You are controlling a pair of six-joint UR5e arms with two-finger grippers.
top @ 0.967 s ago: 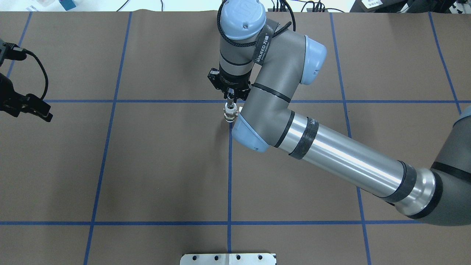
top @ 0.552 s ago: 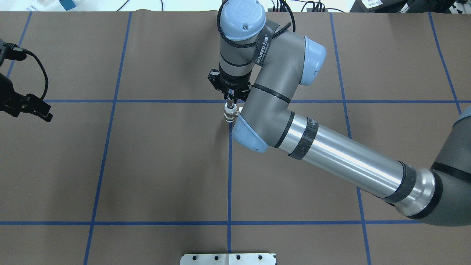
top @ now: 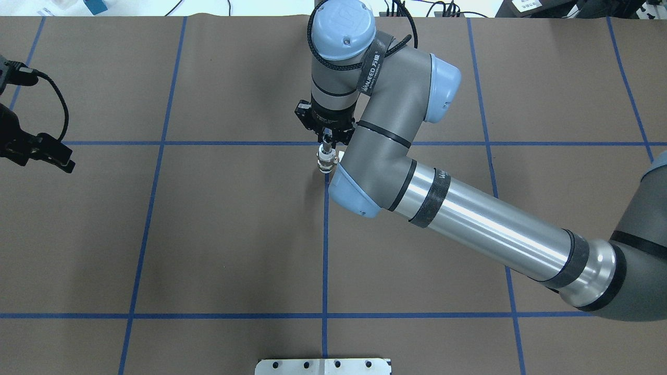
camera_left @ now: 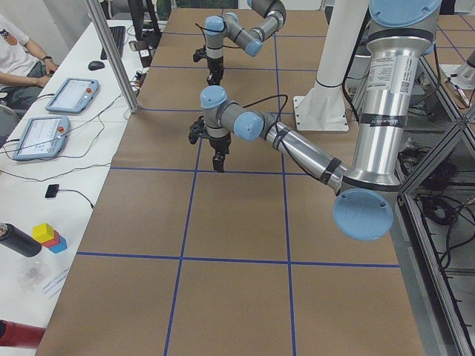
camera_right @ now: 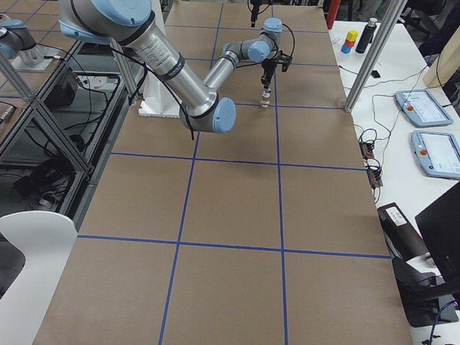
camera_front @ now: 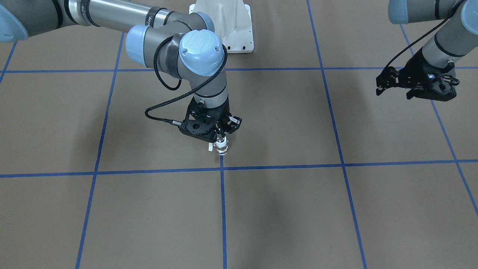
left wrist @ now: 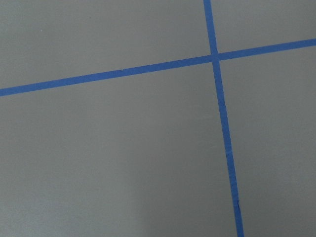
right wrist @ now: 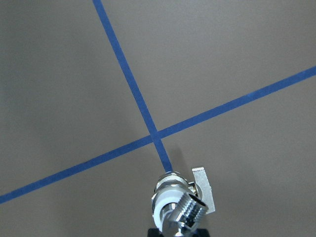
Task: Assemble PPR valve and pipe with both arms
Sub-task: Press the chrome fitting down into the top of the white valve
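Right gripper (top: 326, 139) is clamped on the pipe (right wrist: 186, 213), joined to the PPR valve (right wrist: 160, 205), at the counter's (top: 234, 234) tape cross. Left gripper (camera_front: 393, 93) hangs spread, empty.

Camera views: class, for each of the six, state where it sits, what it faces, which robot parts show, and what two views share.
Front-facing: across the table, facing the base; right gripper and left gripper.
Overhead: behind the robot, looking down; right arm, left gripper.
Exterior left: table's left end; left gripper nearest.
Exterior right: table's right end; right arm nearest.
Left wrist: down onto blue tape; no body.
Right wrist: down onto the pipe and valve; almost no body.
Shared: both wrist views show crossed tape.
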